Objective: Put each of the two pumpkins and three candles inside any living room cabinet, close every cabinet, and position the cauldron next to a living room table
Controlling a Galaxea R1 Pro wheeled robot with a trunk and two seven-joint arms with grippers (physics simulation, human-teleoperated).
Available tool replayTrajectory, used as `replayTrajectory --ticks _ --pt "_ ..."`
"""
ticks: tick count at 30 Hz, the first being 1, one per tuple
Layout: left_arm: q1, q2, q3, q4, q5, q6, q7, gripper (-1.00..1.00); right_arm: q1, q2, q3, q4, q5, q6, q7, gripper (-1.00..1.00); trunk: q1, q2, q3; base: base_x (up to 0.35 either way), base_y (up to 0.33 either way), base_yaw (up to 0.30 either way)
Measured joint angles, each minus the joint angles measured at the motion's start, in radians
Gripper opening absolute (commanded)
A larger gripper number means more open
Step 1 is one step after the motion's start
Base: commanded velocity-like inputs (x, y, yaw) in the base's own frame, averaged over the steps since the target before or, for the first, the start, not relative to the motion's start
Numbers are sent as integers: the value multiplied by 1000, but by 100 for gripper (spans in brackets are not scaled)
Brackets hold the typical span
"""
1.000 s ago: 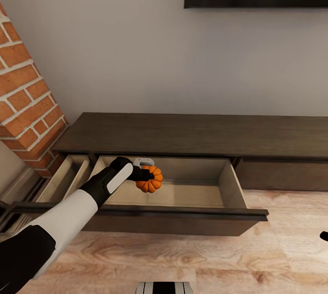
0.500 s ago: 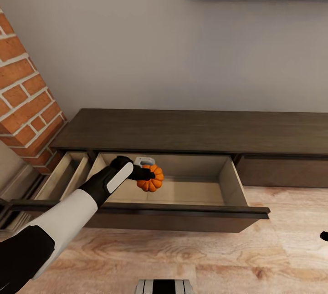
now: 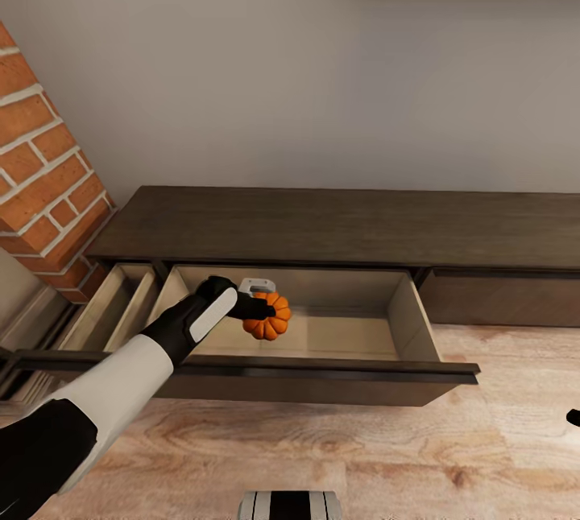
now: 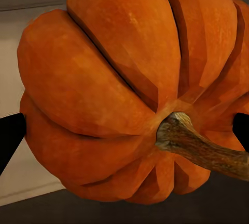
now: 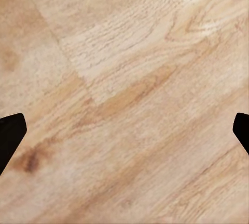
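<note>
One pumpkin (image 3: 267, 317) sits clamped in the left tool (image 3: 259, 309), over the cabinet's (image 3: 338, 226) open drawer (image 3: 342, 335). Right tool (image 5: 124, 128) spread wide, holding nothing, above wooden floor (image 5: 124, 78).

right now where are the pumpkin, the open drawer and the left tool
pumpkin (image 4: 104, 94): left wrist view, ribbed orange side.
open drawer (image 3: 322, 369): head view, front panel's top edge.
left tool (image 3: 264, 311): head view, fingers at pumpkin.

The open drawer (image 3: 338, 335) is bare from the pumpkin (image 3: 267, 316) toward 3 o'clock; cabinet top (image 3: 338, 226) overhangs at 12, front panel (image 3: 322, 379) bars 6.
</note>
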Motion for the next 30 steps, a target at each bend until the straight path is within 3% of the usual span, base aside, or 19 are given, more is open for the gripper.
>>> replayTrajectory --ticks 30 --pt "0 -6 -4 -1 -2 -7 3 -100 0 -3 -1 0 -1 0 0 100 5 -3 -47 0 0 0"
